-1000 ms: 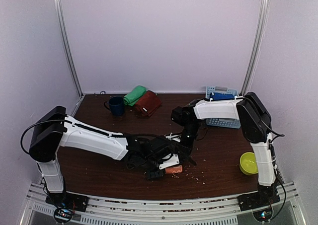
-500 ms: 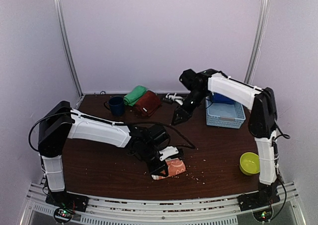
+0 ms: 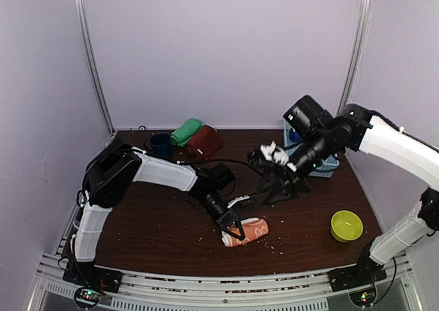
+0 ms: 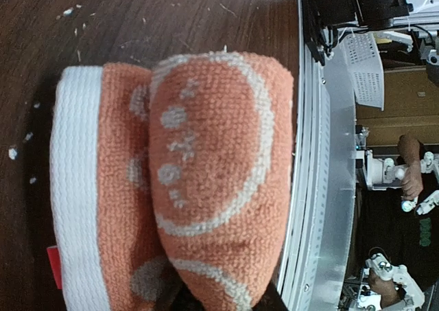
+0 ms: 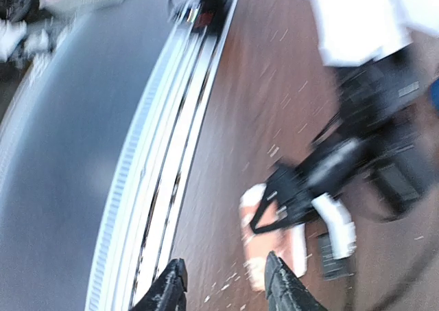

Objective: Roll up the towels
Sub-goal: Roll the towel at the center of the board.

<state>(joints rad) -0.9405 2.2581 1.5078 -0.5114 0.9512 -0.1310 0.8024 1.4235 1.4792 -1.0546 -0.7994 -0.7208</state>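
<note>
The orange towel lies rolled on the table near its front edge, between the two arm bases. The left gripper is clamped on its left end. In the left wrist view the roll takes up the left and middle of the frame, showing its white border and pale print. The right gripper hangs in the air above the middle of the table, well apart from the roll, with its fingers spread and nothing between them. Behind the right arm stands the basket, mostly hidden, and a blue towel shows inside it at the back. At the rear left a mug stands just beside the green towel, which touches the maroon towel. The mug's inside is too dark to read. A yellow-green bowl sits at the front right.
</note>
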